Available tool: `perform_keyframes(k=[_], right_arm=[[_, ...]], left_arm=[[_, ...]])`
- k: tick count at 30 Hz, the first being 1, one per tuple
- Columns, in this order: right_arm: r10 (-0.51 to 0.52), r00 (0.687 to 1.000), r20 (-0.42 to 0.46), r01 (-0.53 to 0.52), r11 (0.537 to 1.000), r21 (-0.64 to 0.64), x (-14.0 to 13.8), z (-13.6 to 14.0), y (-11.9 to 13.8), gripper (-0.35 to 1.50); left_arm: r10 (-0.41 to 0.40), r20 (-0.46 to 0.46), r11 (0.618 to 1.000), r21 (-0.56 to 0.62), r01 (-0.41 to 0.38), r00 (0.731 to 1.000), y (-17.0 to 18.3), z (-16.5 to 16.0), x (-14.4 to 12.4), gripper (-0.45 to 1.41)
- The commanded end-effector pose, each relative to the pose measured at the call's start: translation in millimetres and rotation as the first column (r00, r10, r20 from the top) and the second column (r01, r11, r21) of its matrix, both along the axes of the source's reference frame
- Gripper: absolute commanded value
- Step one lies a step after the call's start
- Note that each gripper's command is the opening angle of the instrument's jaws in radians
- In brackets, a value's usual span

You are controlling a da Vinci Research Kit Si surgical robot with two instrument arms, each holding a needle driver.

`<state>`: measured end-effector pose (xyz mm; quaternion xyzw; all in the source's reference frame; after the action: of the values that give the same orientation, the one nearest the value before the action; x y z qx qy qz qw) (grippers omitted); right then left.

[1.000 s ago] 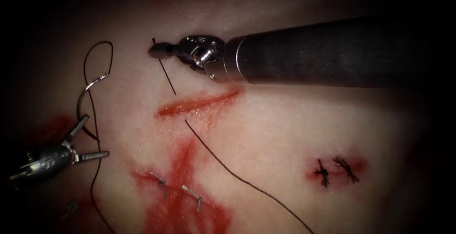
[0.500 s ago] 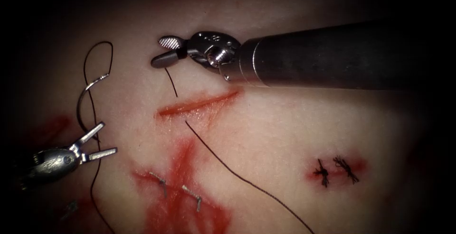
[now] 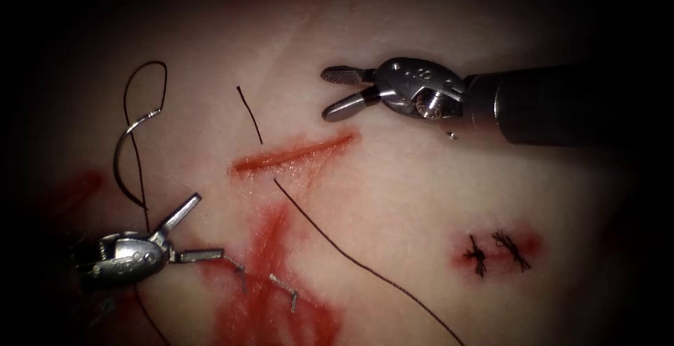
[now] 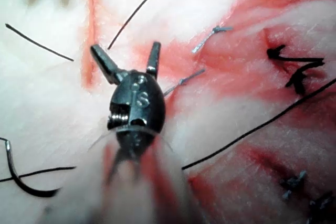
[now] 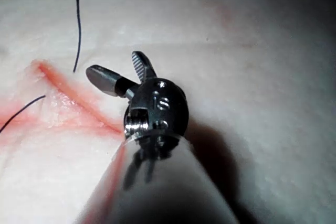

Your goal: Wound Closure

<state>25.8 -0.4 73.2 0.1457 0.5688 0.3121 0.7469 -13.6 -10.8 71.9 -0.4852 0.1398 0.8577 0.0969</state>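
Needle lies loose on the tissue, left of the cut. Left tool and right tool both gape wide, holding nothing.

The endoscope looks down from above and in front. Each wrist camera looks along its shaft, very close behind its own gripper; all views share the cut.

Light pools on the middle of the tissue in the endoscope view and dies to black toward every edge. The right tool and the left tool glint on their metal. From its own wrist camera, the right tool casts a dark shadow on the tissue. The left wrist view is brightly lit and pale.
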Motion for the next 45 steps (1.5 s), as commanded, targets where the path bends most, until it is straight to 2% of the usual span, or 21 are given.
perform_keyframes(k=[1, 5, 8, 11, 13, 16, 18, 20, 22, 26, 32, 35, 39, 44, 45], right_arm=[[0.016, 1.0, 0.017, -0.016, 1.0, -0.004, -0.3, 0.7, -0.2, 1.33], [0.052, 0.997, 0.063, -0.05, 0.999, -0.018, -1.1, 0.8, 0.1, 1.38], [0.04, 0.997, 0.066, -0.037, 0.998, -0.042, -1.2, 0.8, 0.1, 1.35], [0.037, 0.997, 0.061, -0.034, 0.998, -0.048, -1.2, 0.7, -0.3, 1.1], [0.032, 0.998, 0.058, -0.029, 0.998, -0.053, -1.2, 0.6, -0.3, 1.03], [0.023, 0.999, 0.048, -0.02, 0.999, -0.05, -1.1, 0.7, -0.2, 1.11], [0.025, 0.999, 0.047, -0.023, 0.998, -0.051, -1.2, 0.8, 0.0, 1.15], [0.028, 0.999, 0.045, -0.025, 0.998, -0.052, -1.2, 0.8, 0.1, 1.15], [0.028, 0.999, 0.045, -0.025, 0.998, -0.052, -1.2, 0.8, 0.1, 1.15], [0.028, 0.999, 0.045, -0.025, 0.998, -0.053, -1.1, 0.9, 0.0, 1.15], [0.026, 0.999, 0.043, -0.023, 0.998, -0.056, -0.8, 1.1, -0.2, 1.13], [0.018, 0.999, 0.035, -0.016, 0.998, -0.059, -0.3, 1.3, -0.5, 1.11], [0.008, 1.0, 0.025, -0.006, 0.998, -0.064, 0.2, 1.7, -1.0, 1.1], [0.002, 1.0, 0.019, -0.001, 0.998, -0.068, 0.9, 2.0, -1.3, 1.08], [0.001, 1.0, 0.017, 0.001, 0.998, -0.068, 0.9, 2.1, -1.3, 1.08]], left_arm=[[0.001, -0.016, 1.0, -0.015, -0.002, 1.0, -0.3, 0.6, -1.3, 0.89], [0.023, -0.076, 0.997, -0.066, -0.028, 0.997, -1.3, 0.4, -4.8, 0.93], [0.035, -0.115, 0.993, -0.112, -0.048, 0.993, -1.9, 0.6, -7.1, 0.93], [0.048, -0.155, 0.986, -0.149, -0.072, 0.987, -2.5, 1.0, -9.4, 0.94], [0.056, -0.183, 0.98, -0.176, -0.089, 0.981, -3.0, 1.5, -10.9, 0.94], [0.073, -0.229, 0.97, -0.211, -0.122, 0.971, -4.0, 2.3, -13.0, 0.94], [0.073, -0.263, 0.962, -0.235, -0.137, 0.962, -5.3, 3.0, -15.2, 0.99], [0.081, -0.258, 0.959, -0.243, -0.146, 0.963, -6.0, 3.2, -16.5, 1.08], [0.094, -0.262, 0.952, -0.258, -0.164, 0.96, -6.3, 3.0, -17.3, 1.16], [0.087, -0.244, 0.94, -0.3, -0.161, 0.966, -6.3, 1.6, -18.3, 1.18], [0.074, -0.225, 0.928, -0.342, -0.15, 0.972, -5.0, 0.2, -19.3, 1.1], [0.088, -0.216, 0.921, -0.355, -0.162, 0.972, -4.9, 0.5, -20.8, 1.03], [0.111, -0.227, 0.902, -0.386, -0.194, 0.968, -4.7, 0.8, -21.9, 1.03], [0.129, -0.204, 0.897, -0.394, -0.202, 0.97, -3.2, 1.0, -21.9, 1.06], [0.128, -0.19, 0.894, -0.403, -0.196, 0.974, -2.9, 0.8, -21.8, 0.96]])
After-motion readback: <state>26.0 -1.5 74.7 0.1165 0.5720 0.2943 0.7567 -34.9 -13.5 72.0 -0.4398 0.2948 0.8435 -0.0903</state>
